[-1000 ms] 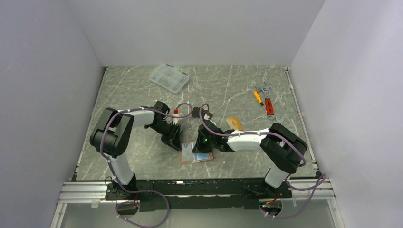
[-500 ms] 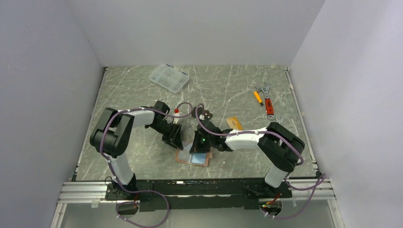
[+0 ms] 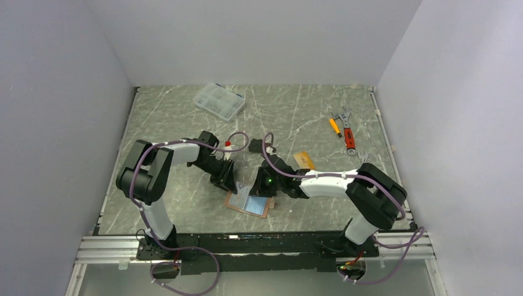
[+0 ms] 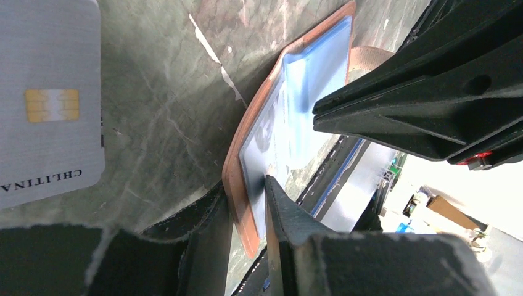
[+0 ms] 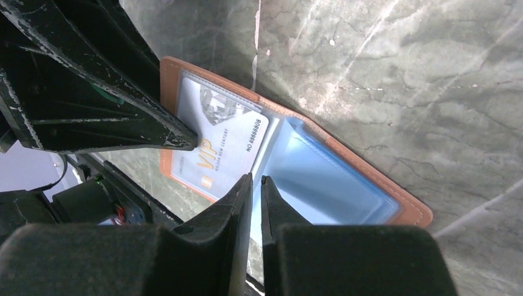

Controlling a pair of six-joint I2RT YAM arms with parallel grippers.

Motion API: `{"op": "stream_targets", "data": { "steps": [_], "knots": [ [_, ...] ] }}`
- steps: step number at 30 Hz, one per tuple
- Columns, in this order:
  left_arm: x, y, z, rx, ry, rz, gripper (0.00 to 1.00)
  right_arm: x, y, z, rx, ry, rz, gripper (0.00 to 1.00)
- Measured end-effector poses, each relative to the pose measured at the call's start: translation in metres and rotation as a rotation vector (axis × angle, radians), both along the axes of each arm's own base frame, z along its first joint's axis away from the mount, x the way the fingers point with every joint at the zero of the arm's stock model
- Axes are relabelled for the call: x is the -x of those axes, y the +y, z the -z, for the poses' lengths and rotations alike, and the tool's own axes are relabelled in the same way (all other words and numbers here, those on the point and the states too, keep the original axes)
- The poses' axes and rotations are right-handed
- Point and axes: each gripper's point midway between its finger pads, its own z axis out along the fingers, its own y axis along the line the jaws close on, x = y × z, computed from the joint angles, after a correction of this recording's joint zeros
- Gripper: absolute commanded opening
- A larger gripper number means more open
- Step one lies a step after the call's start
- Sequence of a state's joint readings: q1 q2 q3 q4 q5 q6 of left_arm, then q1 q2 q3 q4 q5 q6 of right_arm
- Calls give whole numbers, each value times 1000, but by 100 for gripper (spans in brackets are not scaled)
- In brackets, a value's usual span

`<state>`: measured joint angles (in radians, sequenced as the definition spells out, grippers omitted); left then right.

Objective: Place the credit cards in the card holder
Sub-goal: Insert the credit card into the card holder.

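The card holder (image 3: 233, 201) lies open on the table, brown edge (image 5: 370, 179) outward and clear blue-tinted sleeves inside. A pale card printed "VIP" (image 5: 216, 148) sits under its left sleeve. My left gripper (image 4: 250, 185) is shut on the holder's brown edge (image 4: 243, 148). My right gripper (image 5: 256, 177) hovers over the holder's middle, jaws a thin slit apart with nothing between them. A silver-grey credit card (image 4: 46, 98) with a chip lies on the table beside the holder. An orange-gold card (image 3: 304, 160) lies behind the right arm.
A clear compartment box (image 3: 219, 101) stands at the back left. Wrenches and a screwdriver (image 3: 344, 129) lie at the back right. The two grippers work close together, fingers nearly touching over the holder. The table's near edge and rail run just in front.
The card holder has turned and slid slightly left. My right gripper's jaws have parted a little, and its arm has shifted slightly right. The left gripper keeps its hold.
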<state>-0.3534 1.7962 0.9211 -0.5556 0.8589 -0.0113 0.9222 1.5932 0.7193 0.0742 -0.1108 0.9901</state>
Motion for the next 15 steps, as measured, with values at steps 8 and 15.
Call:
{"op": "stream_targets", "data": {
  "steps": [8,15],
  "knots": [
    [-1,0,0,0,3,-9,31,-4,6,4,3,1,-7,17],
    [-1,-1,1,1,5,-13,33,-5,13,6,-18,5,-22,30]
  ]
}}
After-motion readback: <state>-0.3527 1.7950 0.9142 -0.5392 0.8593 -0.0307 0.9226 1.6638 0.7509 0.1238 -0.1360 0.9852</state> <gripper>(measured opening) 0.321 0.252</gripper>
